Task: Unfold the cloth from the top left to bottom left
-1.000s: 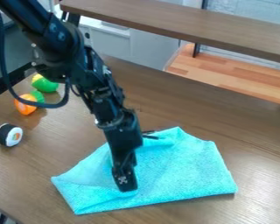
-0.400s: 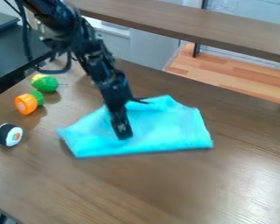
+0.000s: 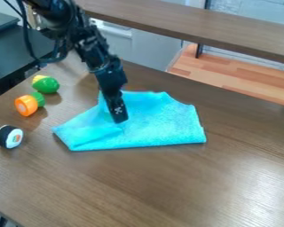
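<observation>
Turquoise cloth [image 3: 162,126], rumpled and uneven, lying around the middle of the worktop [image 3: 138,186], its long near edge running fairly straight and one corner pointing out to the left of the view! And the pincer [image 3: 119,116], pointing down over the cloth's left part; how far open it is, or whether it grips any fabric, I cannot tell. Over at the left, a black-and-white toy sushi roll [image 3: 9,136], an orange-and-green toy [image 3: 26,106] and a green-and-yellow toy [image 3: 46,84], all apart from the cloth.
</observation>
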You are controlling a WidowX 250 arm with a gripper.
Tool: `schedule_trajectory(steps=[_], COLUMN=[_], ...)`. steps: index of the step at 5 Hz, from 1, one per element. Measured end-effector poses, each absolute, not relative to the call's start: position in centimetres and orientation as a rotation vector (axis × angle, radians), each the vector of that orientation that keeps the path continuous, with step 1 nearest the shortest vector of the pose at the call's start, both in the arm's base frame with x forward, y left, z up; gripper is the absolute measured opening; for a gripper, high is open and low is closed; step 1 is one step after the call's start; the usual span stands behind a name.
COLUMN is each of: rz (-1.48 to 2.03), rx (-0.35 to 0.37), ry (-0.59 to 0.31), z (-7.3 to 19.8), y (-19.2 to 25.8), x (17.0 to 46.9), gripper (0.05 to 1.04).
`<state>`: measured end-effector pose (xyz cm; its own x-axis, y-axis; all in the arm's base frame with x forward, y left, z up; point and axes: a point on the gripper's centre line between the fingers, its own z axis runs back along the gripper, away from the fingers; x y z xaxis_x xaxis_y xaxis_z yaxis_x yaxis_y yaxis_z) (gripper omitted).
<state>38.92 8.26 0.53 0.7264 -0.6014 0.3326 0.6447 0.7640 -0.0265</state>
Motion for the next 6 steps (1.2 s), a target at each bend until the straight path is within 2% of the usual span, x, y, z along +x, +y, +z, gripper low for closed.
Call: schedule_trajectory(steps=[1,3,6], rz=[-0.696,-0.788,-0.904], rx=[-0.164,-0.174,-0.25], ry=[-0.3,-0.266,-0.233], z=[0.0,-1.1,-1.3], y=[7.8,4.5,-1.4], x=[38.3,34.6,27.5], gripper=[1.0,1.001,1.001])
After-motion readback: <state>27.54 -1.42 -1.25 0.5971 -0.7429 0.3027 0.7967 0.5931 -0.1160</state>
